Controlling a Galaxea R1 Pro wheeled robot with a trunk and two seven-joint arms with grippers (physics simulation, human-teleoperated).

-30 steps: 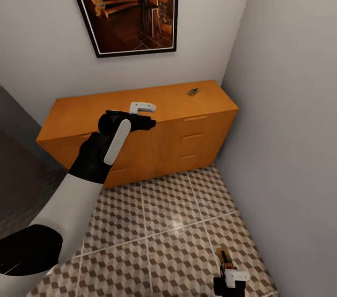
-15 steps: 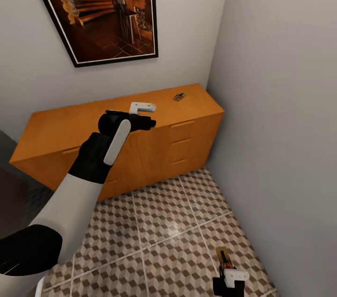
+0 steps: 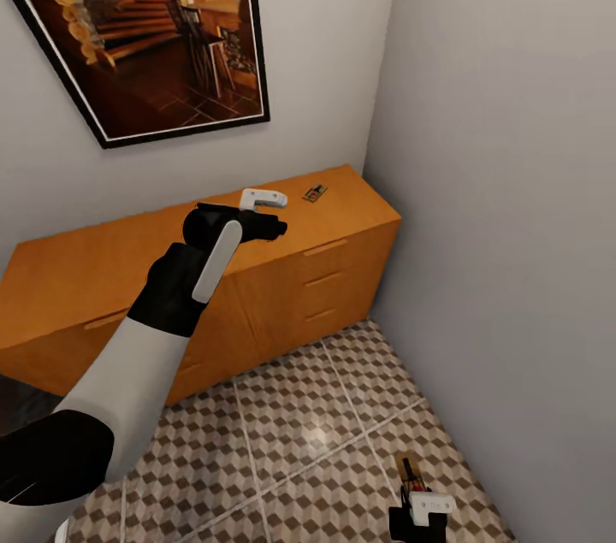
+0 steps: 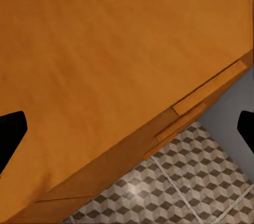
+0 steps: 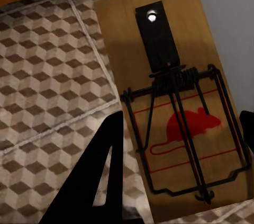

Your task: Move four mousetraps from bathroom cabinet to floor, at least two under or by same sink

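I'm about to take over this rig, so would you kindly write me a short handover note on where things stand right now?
Left claw: open, holding nothing, raised over the cabinet top.
Right claw: low by the right wall, shut on a mousetrap held above the bathroom floor.
Second mousetrap: lying on the cabinet top near its right end, ahead of the left claw.
Done: one trap is off the cabinet and in hand.
Left: set that trap on the tiles, collect the one on the cabinet, and find the other two. The sink is not in sight here.
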